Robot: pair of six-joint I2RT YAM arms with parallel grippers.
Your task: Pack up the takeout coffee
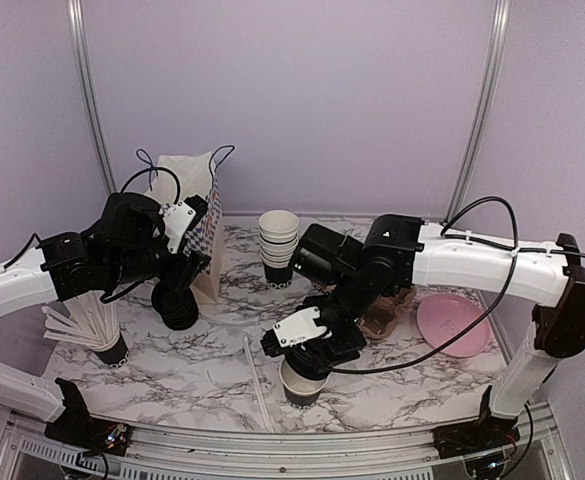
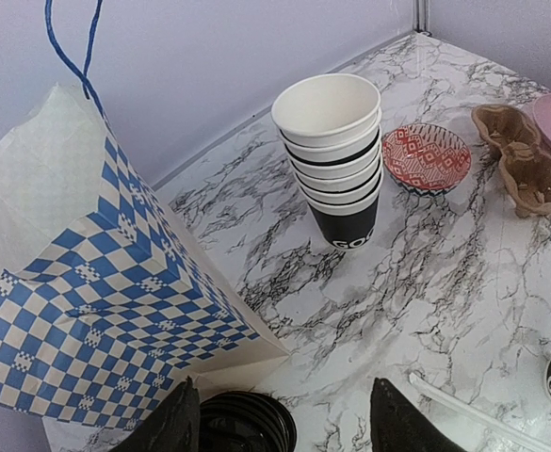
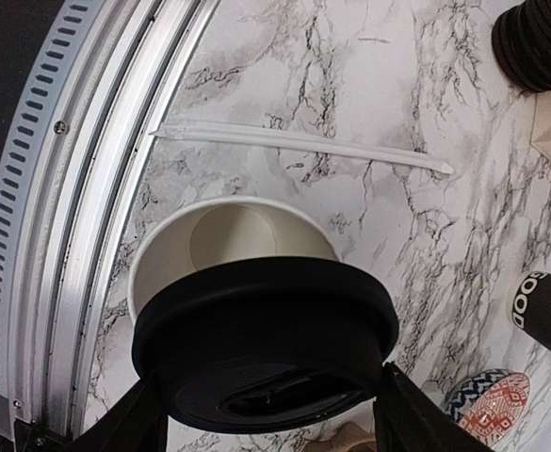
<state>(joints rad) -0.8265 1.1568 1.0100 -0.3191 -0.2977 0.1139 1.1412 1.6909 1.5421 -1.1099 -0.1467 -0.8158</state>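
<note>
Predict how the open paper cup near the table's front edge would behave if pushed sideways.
The paper cup looks empty inside, so it is probably light and would slide or tip easily. Its thin-looking rim suggests it would dent under a hard squeeze. The black lid does not yet cover its whole rim, so the mouth probably stays easy to squash.

Soft, even light fills all three views. The white marble-patterned worktop is bright, with only faint, soft-edged shadows. In the right wrist view the round black plastic lid looms slightly blurred, and the silver slotted metal rail bows from lens distortion.
</note>
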